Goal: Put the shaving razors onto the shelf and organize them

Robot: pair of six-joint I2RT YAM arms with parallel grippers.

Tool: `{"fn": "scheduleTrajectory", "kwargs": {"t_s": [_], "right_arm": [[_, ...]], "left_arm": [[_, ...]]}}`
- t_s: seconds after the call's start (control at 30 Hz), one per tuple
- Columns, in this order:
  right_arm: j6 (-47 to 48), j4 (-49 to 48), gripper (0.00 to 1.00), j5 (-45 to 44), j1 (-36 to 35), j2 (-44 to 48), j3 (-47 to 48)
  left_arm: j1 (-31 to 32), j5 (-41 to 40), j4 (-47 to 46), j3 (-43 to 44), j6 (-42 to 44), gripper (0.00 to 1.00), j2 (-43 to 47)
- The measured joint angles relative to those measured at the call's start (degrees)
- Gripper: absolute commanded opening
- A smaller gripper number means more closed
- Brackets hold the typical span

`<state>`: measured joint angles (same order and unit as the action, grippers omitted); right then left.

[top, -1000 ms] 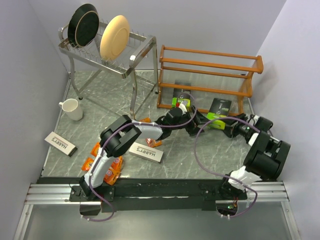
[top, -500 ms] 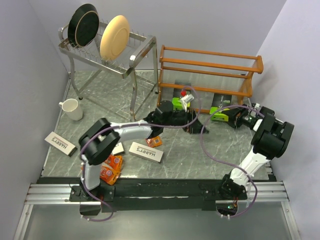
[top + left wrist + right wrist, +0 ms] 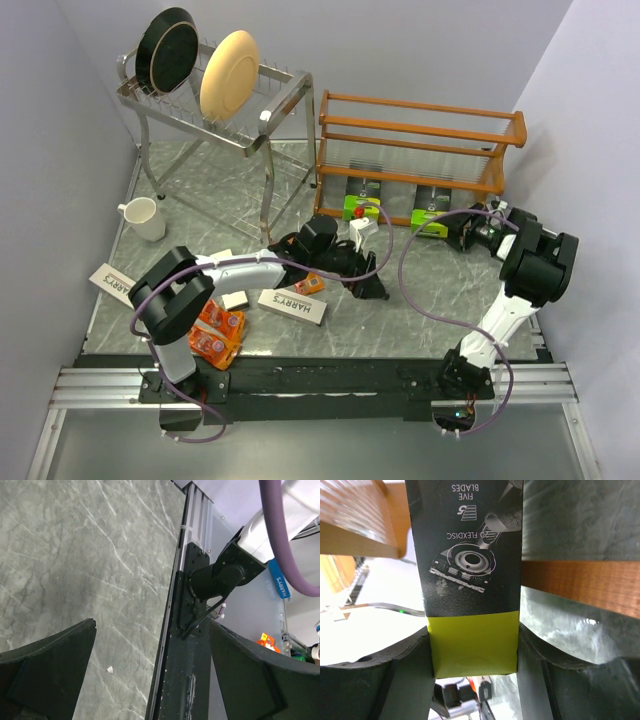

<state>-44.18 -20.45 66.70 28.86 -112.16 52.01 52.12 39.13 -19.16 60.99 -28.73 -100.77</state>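
My right gripper (image 3: 449, 226) is shut on the lime end of a black-and-lime razor pack (image 3: 430, 217), held at the bottom tier of the orange-brown shelf (image 3: 420, 135). In the right wrist view the pack (image 3: 472, 555) fills the gap between the fingers (image 3: 405, 680), with shelf rails (image 3: 580, 582) behind it. A second black-and-lime pack (image 3: 359, 200) lies in the bottom tier to the left. My left gripper (image 3: 370, 288) is open and empty above the table (image 3: 75, 555). White HARRY'S boxes (image 3: 293, 305) (image 3: 120, 287) and orange packs (image 3: 215, 335) (image 3: 310, 283) lie on the table.
A silver rack (image 3: 131, 95) with two plates stands at the back left. A white mug (image 3: 143, 218) sits on the left. The left wrist view shows the black base rail (image 3: 192, 645) at the table's near edge.
My left gripper has drawn back from the shelf toward the near edge, leaving its black-and-lime pack in the bottom tier. My right gripper has pushed its pack forward into the bottom tier.
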Motion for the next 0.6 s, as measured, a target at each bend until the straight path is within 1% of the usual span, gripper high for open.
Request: {"fn": "scheduleTrajectory", "kwargs": {"t_s": [0.13, 0.17, 0.23, 0.27, 0.33, 0.4, 0.47, 0.57, 0.6], "right_arm": [[-6.5, -7.4, 0.54, 0.0, 0.0, -1.7, -0.9], [-7.4, -8.4, 0.62, 0.0, 0.0, -2.1, -0.9], [-8.6, -9.3, 0.73, -0.3, 0.0, -2.2, -0.9], [-9.0, -9.6, 1.0, -0.5, 0.0, -2.2, -0.9], [-9.6, -9.4, 1.0, -0.7, 0.0, -2.2, -0.7], [-8.0, -9.5, 1.0, -0.3, 0.0, -1.7, -0.1], [-5.5, -6.7, 1.0, -1.0, 0.2, -1.0, 0.2], [0.7, 1.9, 1.0, -1.7, 1.2, 1.2, 0.2], [1.3, 2.8, 1.0, -1.8, 1.7, 1.5, 0.2]], "left_arm": [[0.2, -0.1, 0.9, 0.0, 1.0, 0.99, 0.0], [0.3, -0.1, 1.0, 0.0, 1.2, 0.99, 0.0], [0.4, -0.2, 1.5, 0.0, 1.7, 1.0, 0.0], [0.5, -0.2, 1.7, 0.0, 2.0, 0.99, 0.0], [0.6, -0.4, 2.0, 0.0, 2.4, 0.99, 0.0], [0.6, -0.5, 2.4, 0.0, 2.8, 0.99, 0.0], [0.6, -0.8, 3.0, 0.0, 3.1, 0.99, 0.0], [0.6, -1.3, 3.8, 0.0, 3.7, 1.0, 0.1], [0.6, -1.5, 4.2, 0.0, 4.0, 0.99, 0.1]]}}
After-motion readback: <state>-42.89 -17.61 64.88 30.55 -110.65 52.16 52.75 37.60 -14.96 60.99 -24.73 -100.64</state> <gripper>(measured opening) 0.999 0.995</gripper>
